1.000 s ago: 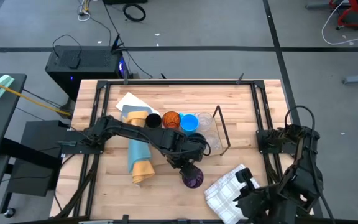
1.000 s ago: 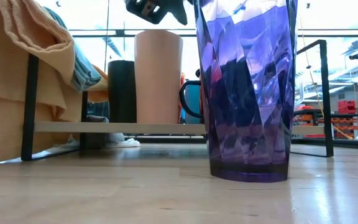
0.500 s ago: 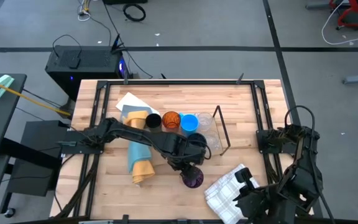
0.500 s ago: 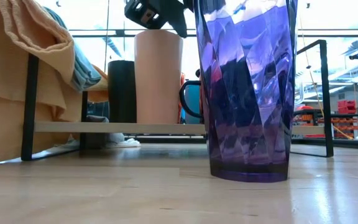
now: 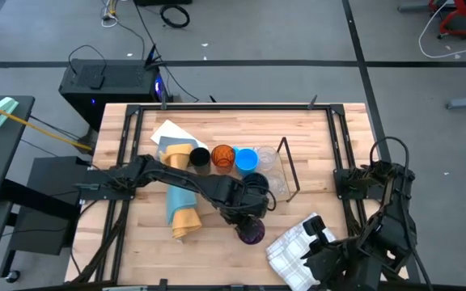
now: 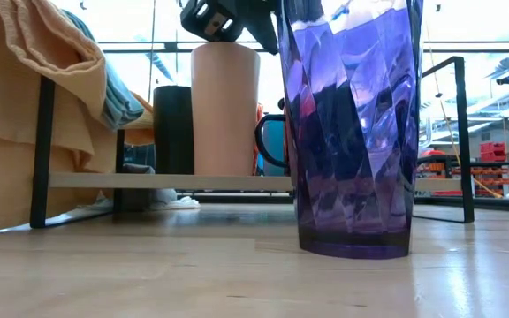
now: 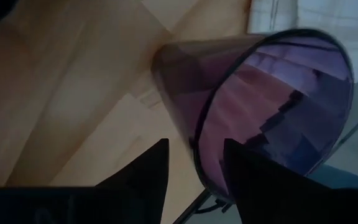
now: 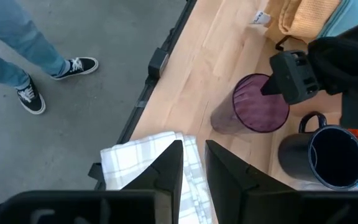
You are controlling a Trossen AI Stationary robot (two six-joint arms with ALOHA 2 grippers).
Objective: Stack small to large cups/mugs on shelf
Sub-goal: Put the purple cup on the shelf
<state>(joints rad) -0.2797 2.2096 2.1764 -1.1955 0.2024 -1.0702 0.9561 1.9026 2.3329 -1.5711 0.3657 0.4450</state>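
Note:
The purple translucent tumbler [image 6: 352,132] stands upright on its base near the table's front edge [image 5: 253,234]. My left gripper [image 7: 194,146] hangs just above its rim, open. One finger [image 7: 247,177] is over the inside and the other [image 7: 145,171] is outside the wall, and neither touches it. On the low black shelf [image 6: 166,181] stand a black cup [image 6: 173,128] and a peach cup [image 6: 225,106]. Amber [image 5: 222,155], blue [image 5: 246,159] and clear [image 5: 267,158] cups stand in a row in the high view. A dark handled mug [image 8: 328,155] stands beside them. My right gripper [image 8: 193,149] waits high at the near right, its fingers a narrow gap apart and holding nothing.
A rolled yellow-and-blue cloth [image 5: 180,202] lies left of the tumbler and drapes over the shelf's end [image 6: 25,106]. A white checked cloth [image 5: 294,242] lies at the near right under my right gripper. A person's legs [image 8: 23,56] stand on the floor beyond the table's edge.
My left gripper has sunk a little toward the purple tumbler's rim and shifted slightly toward the table's near edge. The tumbler and the other cups have stayed where they were.

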